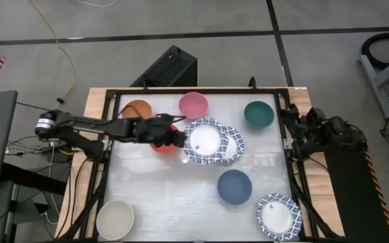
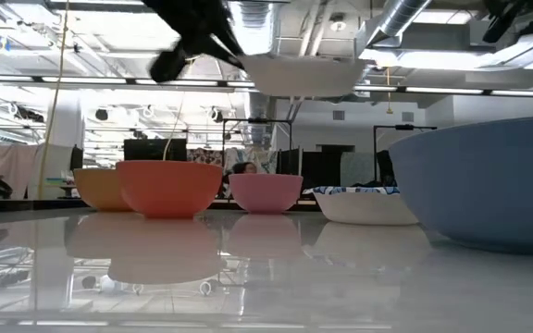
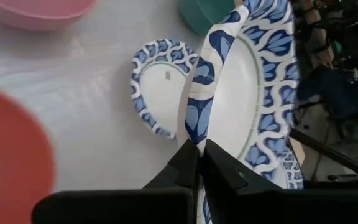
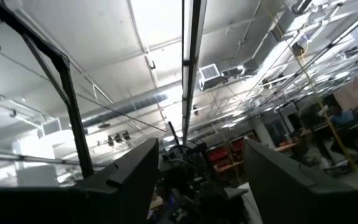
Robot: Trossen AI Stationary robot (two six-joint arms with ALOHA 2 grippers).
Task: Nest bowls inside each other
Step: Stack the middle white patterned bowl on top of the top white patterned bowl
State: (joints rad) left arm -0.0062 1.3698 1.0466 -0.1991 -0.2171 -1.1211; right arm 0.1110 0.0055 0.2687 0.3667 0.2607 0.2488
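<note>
Bowls (image 1: 234, 185) on your glossy white table (image 1: 174, 209), left gripper (image 3: 199, 155) clamped on patterned bowl's (image 1: 204, 140) nine-o'clock rim, lifted.

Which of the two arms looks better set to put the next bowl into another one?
The left. Its gripper is already shut on the rim of a patterned bowl, held above another patterned bowl. The right gripper waits open at the table's edge, holding nothing.

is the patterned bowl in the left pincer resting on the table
No, the low view shows the white blue-rimmed bowl held by the left pincer hanging above the table.
</note>
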